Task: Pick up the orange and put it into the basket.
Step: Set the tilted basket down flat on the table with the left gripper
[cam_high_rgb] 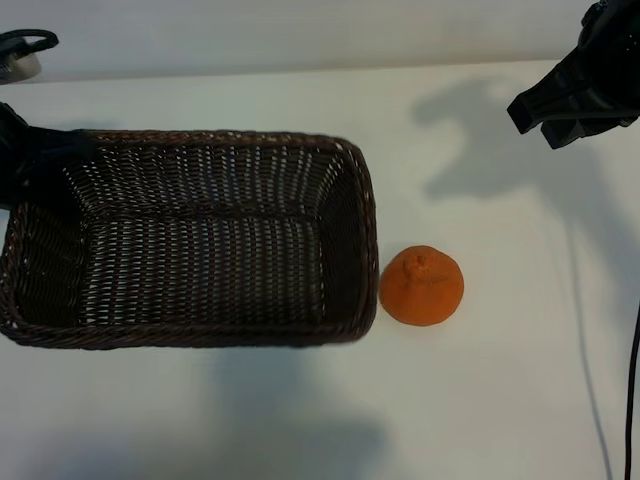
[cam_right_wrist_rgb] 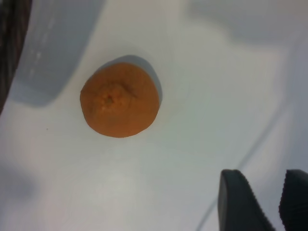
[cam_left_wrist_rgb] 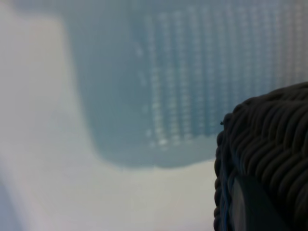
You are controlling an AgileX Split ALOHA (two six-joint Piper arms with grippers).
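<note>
The orange (cam_high_rgb: pixel 421 287) lies on the white table just right of the basket (cam_high_rgb: pixel 345 160), stem nub up, close to its right wall. In the right wrist view the orange (cam_right_wrist_rgb: pixel 119 99) sits alone, well away from my right gripper (cam_right_wrist_rgb: pixel 265 192). That gripper (cam_high_rgb: pixel 540 122) hangs high at the back right, open, nothing between its black fingers (cam_right_wrist_rgb: pixel 238 204). The dark brown wicker basket holds nothing. My left gripper (cam_high_rgb: pixel 14 150) is at the basket's back left corner. In the left wrist view a dark finger (cam_left_wrist_rgb: pixel 250 207) presses on the braided rim (cam_left_wrist_rgb: pixel 269 130), so it is shut on the rim.
Part of my left arm shows at the back left. A black cable (cam_high_rgb: pixel 632 400) runs down the right edge. Bare white table (cam_high_rgb: pixel 300 420) stretches in front of the basket and the orange.
</note>
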